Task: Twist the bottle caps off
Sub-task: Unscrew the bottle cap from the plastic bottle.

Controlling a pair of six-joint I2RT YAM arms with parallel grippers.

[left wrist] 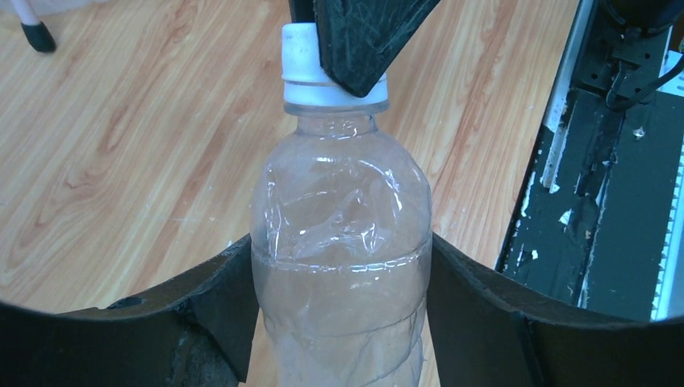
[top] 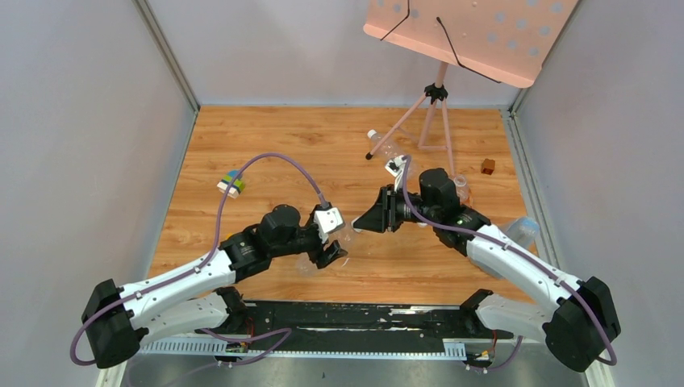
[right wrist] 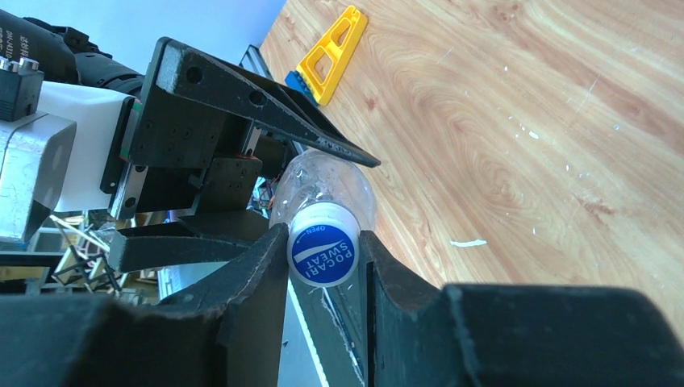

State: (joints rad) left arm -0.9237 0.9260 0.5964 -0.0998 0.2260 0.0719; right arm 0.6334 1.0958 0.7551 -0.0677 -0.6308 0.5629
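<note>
A clear plastic bottle (left wrist: 343, 242) is held between my two arms above the table. My left gripper (left wrist: 343, 322) is opening around the bottle's body, its jaws on both sides. The bottle's cap (right wrist: 323, 250) is white with a blue printed top and sits on the neck. My right gripper (right wrist: 323, 258) is shut on the cap, one finger on each side. In the top view the left gripper (top: 332, 246) and right gripper (top: 360, 224) meet at the table's middle, with the bottle (top: 345, 237) between them. The cap also shows in the left wrist view (left wrist: 306, 68), partly hidden by a right finger.
A second bottle (top: 384, 147) with a white cap (top: 372, 134) lies at the back by a pink tripod stand (top: 435, 93). Another bottle (top: 461, 187) sits by the right arm, one more (top: 524, 230) at the right edge. A brown cube (top: 488, 166) and a coloured block (top: 231, 183) lie on the table.
</note>
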